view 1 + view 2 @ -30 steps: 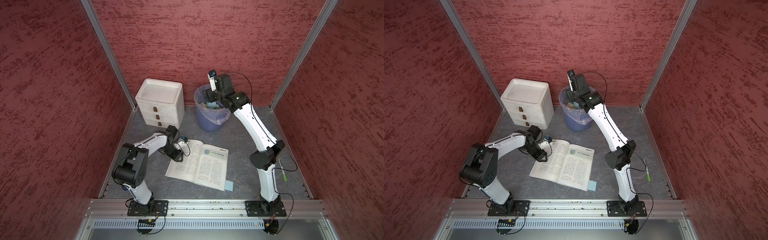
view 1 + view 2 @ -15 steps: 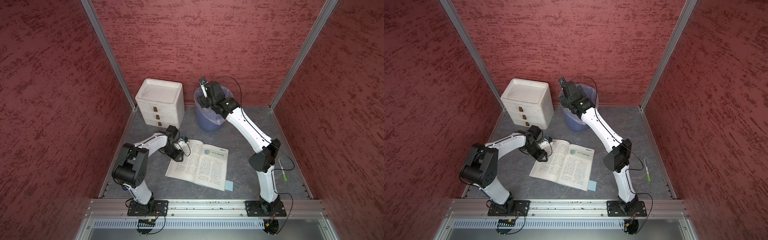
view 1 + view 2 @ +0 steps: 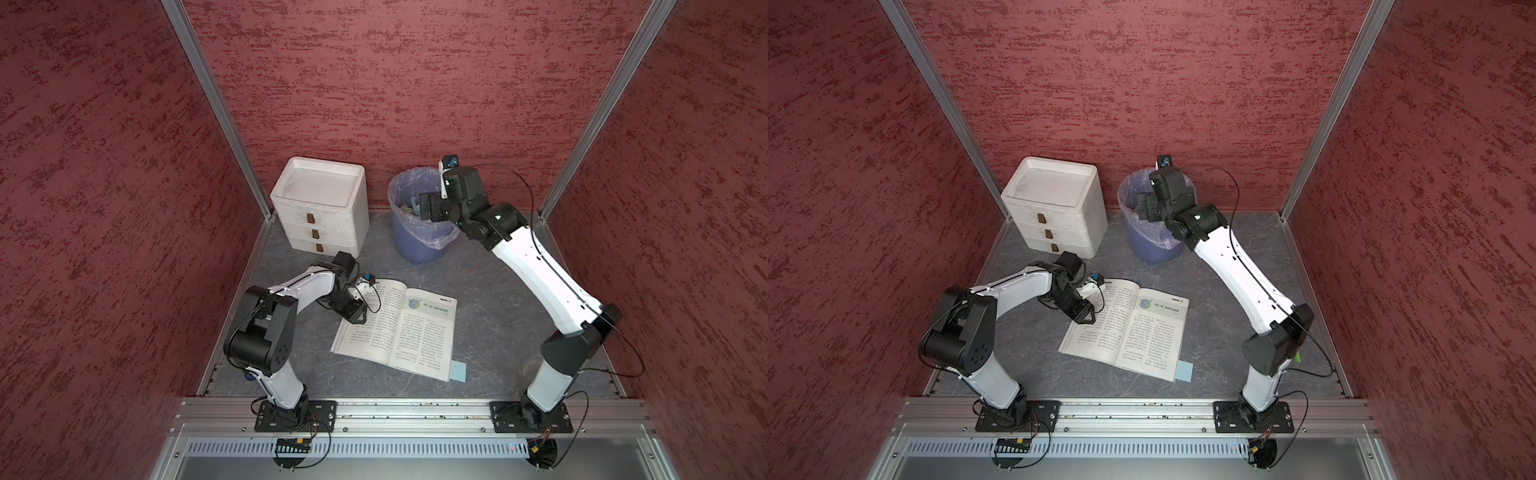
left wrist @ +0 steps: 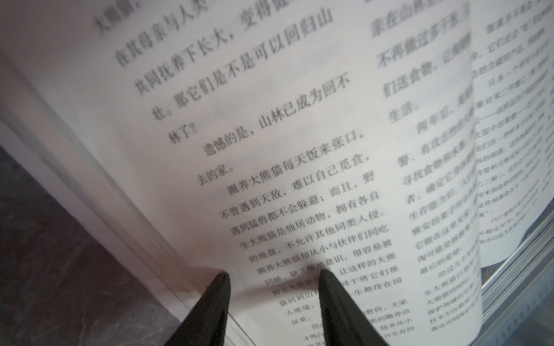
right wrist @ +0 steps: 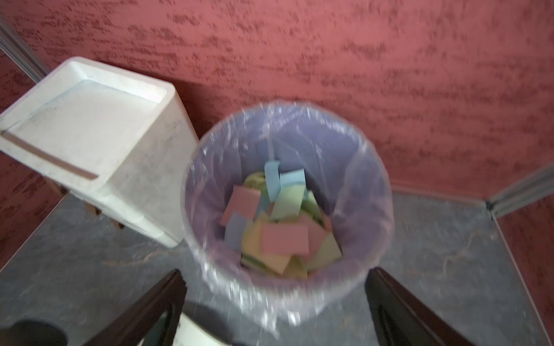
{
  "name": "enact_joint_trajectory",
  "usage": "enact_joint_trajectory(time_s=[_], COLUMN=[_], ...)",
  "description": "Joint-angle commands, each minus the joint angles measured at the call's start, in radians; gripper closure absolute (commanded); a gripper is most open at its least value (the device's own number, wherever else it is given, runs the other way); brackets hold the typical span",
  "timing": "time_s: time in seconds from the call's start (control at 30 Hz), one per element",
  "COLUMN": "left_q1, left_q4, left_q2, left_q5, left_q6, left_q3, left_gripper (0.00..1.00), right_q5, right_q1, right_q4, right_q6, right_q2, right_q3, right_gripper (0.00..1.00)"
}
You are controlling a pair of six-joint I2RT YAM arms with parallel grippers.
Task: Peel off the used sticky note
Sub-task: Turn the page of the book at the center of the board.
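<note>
Right wrist view first: the right gripper [image 5: 274, 271] hangs over the lined waste bin [image 5: 371, 167], jaws flung wide with nothing between them. Directly below it sits a heap of pink, green, yellow and blue sticky notes [image 5: 284, 238].

Over to the left wrist view. The left gripper [image 4: 274, 272] has its jaws partly apart, both tips planted on the left page of the open book [image 4: 299, 149]. It's pinning the page, not clamping anything.

Now in a top view there's a pale blue sticky note [image 3: 458, 370] poking out at the book's near right corner. It's well apart from the right gripper, back toward that arm's base, and clear across the book from the left gripper. Whether it's stuck to a page or to the cover beneath, I can't make out from up here.

I'd expect it to be featherlight, thin and floppy, held on by one tacky strip. The place to grab it is the exposed free edge, with a light pinch and a slow peel back along the paper. A yank would likely crease it or drag the page up.
</note>
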Motion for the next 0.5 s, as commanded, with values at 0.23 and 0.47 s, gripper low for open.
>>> enact_joint_trajectory(time_s=[0.23, 0.47], left_q1=[-0.003, -0.002], left_q4=[0.018, 0.032], left_q2=[-0.017, -0.017], left_q5=[-0.002, -0.028], left_q6=[0.008, 0.013], left_q3=[-0.034, -0.063], left_gripper=[0.55, 0.59], right_q5=[-0.281, -0.478], right_q1=[0.042, 0.086], right_q4=[-0.096, -0.005], right_q6=[0.562, 0.802], right_q2=[-0.589, -0.833], right_q3=[-0.85, -1.238], right_gripper=[0.1, 0.15])
